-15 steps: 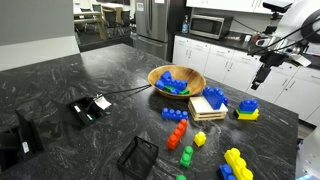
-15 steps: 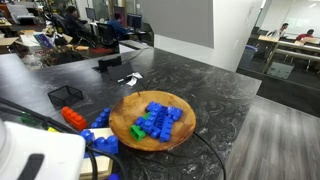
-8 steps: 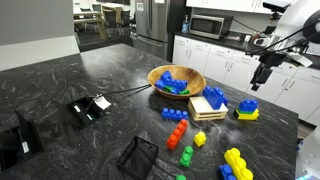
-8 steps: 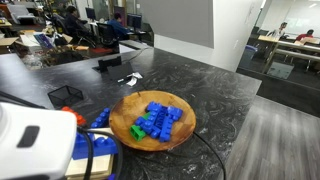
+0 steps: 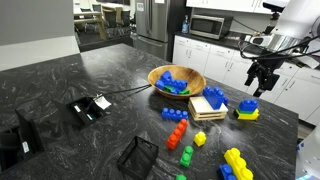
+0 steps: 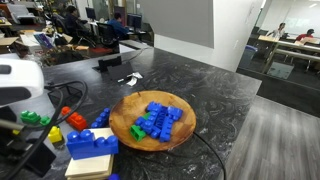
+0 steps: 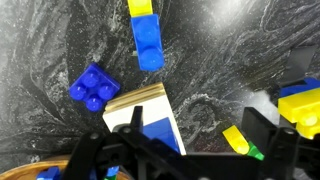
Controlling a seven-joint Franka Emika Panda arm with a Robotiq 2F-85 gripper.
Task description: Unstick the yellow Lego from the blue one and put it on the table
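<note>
Pincer point(image 5: 261, 88) has just risen slightly, still spread open, empty, above the black marble-veined counter point(image 5: 110, 80). Large bright-yellow studded plastic brick point(image 5: 238, 160) lies well apart (near edge), joined to mid-blue studded plastic brick point(image 5: 226, 172) — approach pending.

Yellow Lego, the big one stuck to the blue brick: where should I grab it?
Likely from above: pinch across the long sides of the yellow Lego, at the end away from the blue one; it lies flat and elongated.

Bowl point(image 5: 160, 88) on table point(image 5: 110, 75), bricks point(image 5: 175, 114) beside it
</note>
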